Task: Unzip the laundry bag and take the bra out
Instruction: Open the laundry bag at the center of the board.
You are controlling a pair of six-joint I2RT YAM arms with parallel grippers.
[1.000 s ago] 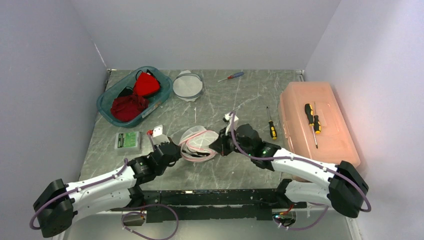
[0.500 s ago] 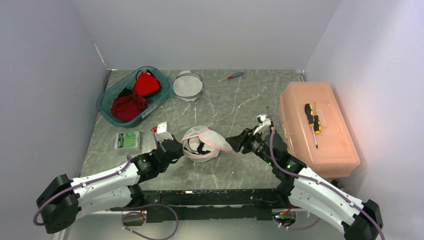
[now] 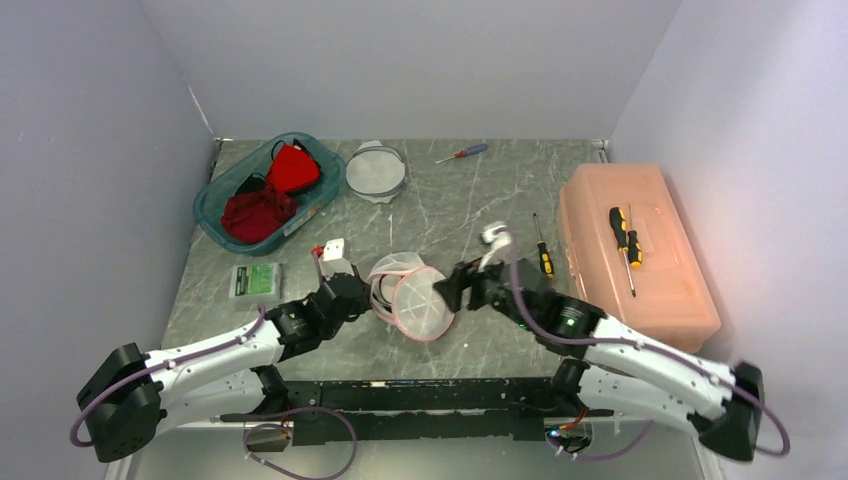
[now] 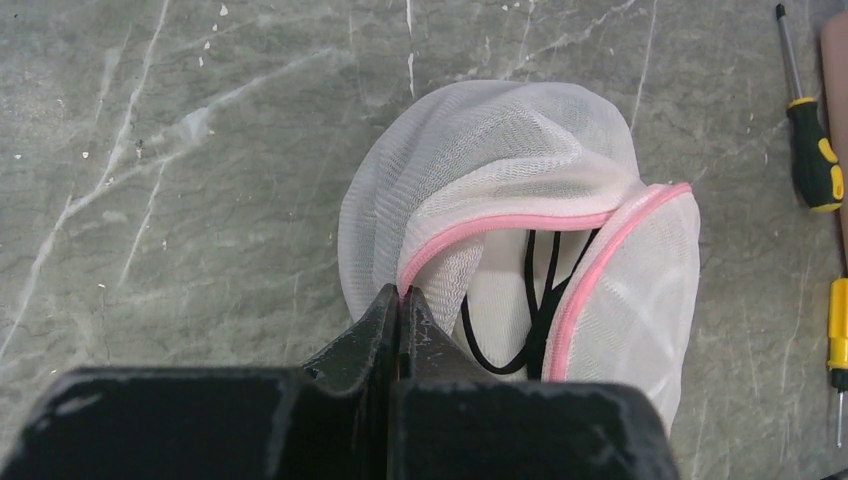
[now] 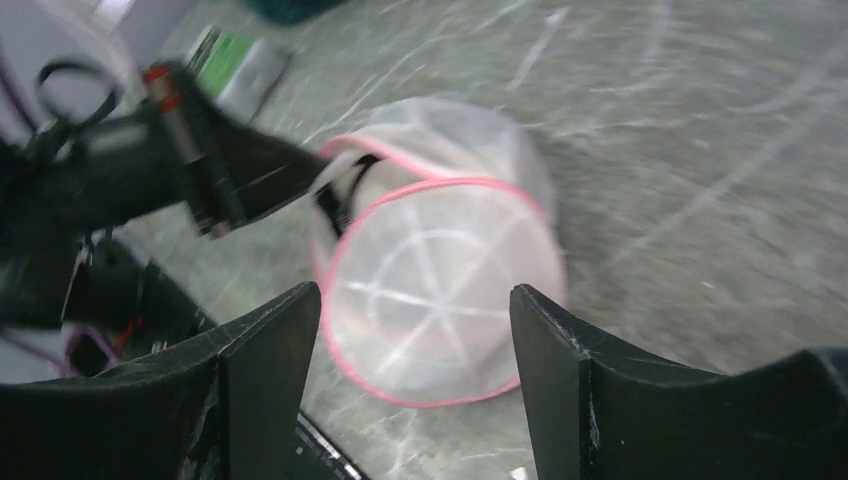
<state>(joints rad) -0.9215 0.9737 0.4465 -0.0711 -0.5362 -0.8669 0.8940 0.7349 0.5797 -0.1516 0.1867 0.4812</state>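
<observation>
White mesh laundry bag (image 3: 410, 300) on the table (image 3: 450, 200) well left of the orange toolbox (image 3: 660, 290), pink-rimmed flap hanging open, black bra (image 4: 551, 270) inside, left gripper (image 4: 400, 300) pinching the rim on the side away from the toolbox, right gripper (image 5: 415, 290) spread wide and empty, between bag and toolbox

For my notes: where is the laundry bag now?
Top view: the laundry bag lies at front centre, between the left gripper, which pinches its rim, and the open right gripper.

The left arm (image 3: 215, 355) and right arm (image 3: 640, 345) reach inward, elbows low; the left gripper (image 4: 400, 298) has its jaws pressed together on the pink rim of the laundry bag (image 4: 500, 160). The right gripper (image 3: 458, 288) faces it; jaws spread wide, empty.
</observation>
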